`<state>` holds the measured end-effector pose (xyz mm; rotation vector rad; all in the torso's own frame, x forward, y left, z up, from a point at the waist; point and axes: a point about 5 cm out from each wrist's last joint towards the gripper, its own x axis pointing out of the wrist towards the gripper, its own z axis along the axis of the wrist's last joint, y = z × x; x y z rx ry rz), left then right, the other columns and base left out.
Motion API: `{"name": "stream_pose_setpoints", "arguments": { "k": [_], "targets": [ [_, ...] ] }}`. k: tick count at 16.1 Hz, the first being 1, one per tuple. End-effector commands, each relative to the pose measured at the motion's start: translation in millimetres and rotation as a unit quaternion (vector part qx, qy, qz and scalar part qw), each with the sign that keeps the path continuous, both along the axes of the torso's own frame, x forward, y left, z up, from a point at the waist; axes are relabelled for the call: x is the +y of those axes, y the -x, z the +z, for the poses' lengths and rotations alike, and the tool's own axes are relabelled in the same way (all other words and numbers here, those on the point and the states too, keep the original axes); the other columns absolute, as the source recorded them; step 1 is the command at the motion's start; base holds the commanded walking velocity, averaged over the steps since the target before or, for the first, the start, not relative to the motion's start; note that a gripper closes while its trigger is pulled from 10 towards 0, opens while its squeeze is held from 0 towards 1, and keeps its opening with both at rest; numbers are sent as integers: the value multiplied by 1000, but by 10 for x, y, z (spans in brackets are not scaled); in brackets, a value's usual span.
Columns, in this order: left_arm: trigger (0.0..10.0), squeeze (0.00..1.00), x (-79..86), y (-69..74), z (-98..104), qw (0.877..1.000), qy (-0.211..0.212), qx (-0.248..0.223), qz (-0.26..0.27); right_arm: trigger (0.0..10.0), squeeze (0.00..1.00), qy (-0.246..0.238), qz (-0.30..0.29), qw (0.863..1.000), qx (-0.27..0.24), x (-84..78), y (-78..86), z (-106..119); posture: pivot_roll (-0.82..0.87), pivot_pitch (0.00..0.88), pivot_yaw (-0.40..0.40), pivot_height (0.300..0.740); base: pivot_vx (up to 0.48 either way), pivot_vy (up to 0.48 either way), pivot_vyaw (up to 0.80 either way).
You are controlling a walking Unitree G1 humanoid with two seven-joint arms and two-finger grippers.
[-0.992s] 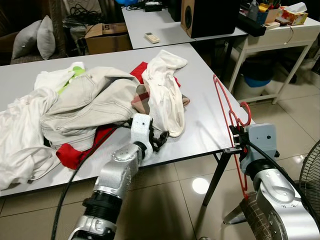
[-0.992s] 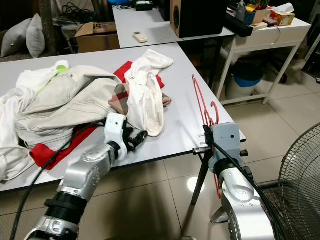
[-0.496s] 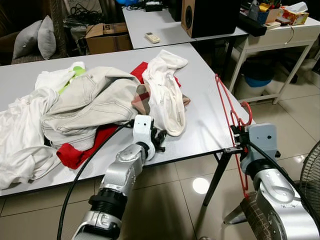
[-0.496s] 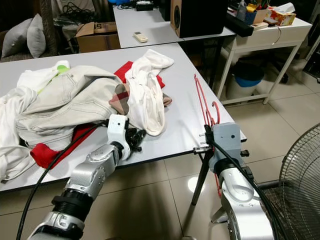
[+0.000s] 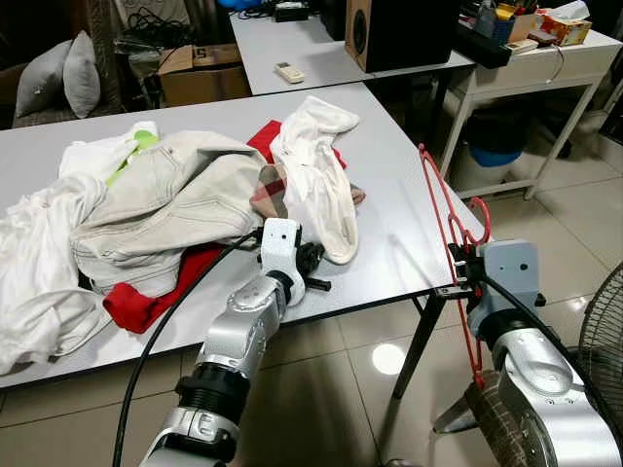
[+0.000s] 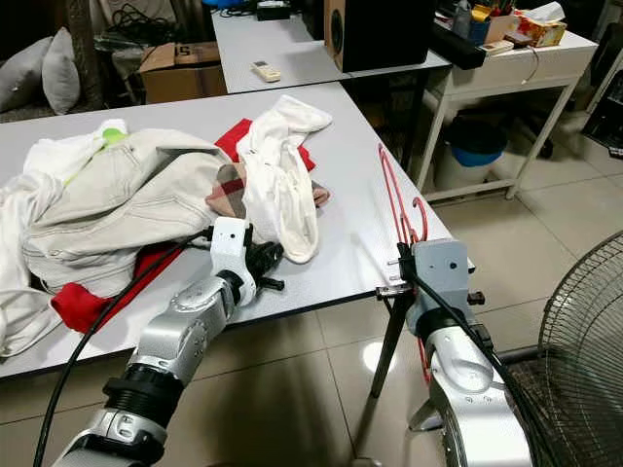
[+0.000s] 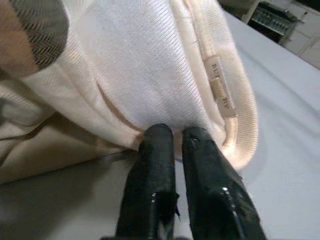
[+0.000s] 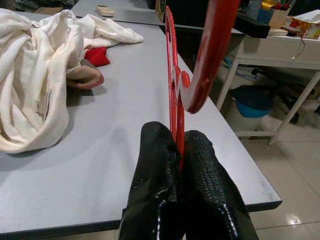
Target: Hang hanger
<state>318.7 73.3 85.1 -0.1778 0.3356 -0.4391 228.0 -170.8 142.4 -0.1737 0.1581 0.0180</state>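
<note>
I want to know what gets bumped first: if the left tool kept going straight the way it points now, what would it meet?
Most likely the cream white garment: the left tool, fingers nearly together, points at its folded hem, right at the tips. Whether they already touch it is unclear.

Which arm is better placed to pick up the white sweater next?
Left. The left gripper is already at the white sweater's hem on the table, while the right gripper is shut on the red hanger at the table's edge.

Silver arms, black cables, left gripper (image 5: 313, 270) with black fingers (image 7: 155, 165)
</note>
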Motion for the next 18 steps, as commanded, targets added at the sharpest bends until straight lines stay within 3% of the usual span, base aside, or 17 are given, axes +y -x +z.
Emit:
{"name": "stream_pose_setpoints", "arguments": {
  "k": [1,3,8,11,12,13,14,15,18],
  "targets": [
    [0,0,59,-23,96,1000,4,-25,-9,10000,0,-7,4,1000,-12,21,-9,37,-108,0,85,740,0,0,0],
    [0,0,125,-17,165,999,3,-40,-25,10000,0,-8,4,1000,-13,28,-11,38,-105,0,86,740,0,0,0],
    [0,0,594,-146,774,990,3,-131,-51,10000,0,-69,35,995,-55,42,-45,195,-76,0,86,740,0,0,0],
    [0,0,697,-181,970,988,-11,-147,-55,10000,0,-73,67,993,-59,40,-54,232,-57,0,91,740,0,0,0],
    [10000,0,621,-156,902,988,-31,-137,-64,10000,0,-73,67,993,-59,35,-59,225,-53,0,99,740,0,0,0],
    [10000,0,572,-138,837,988,-42,-129,-68,10000,0,-74,64,993,-59,33,-59,218,-53,0,99,740,0,0,0],
    [10000,345,449,-63,769,985,-21,-137,-101,10000,0,-72,56,994,-56,36,-55,197,-65,0,106,740,0,0,0],
    [10000,1000,393,-19,708,982,-36,-150,-112,10000,0,-69,48,995,-52,30,-47,176,-74,0,108,740,0,0,0],
    [10000,1000,282,104,433,984,-56,-127,-110,10000,0,-53,25,998,-36,-14,-6,122,-96,0,109,740,0,0,0]
  ]
}}
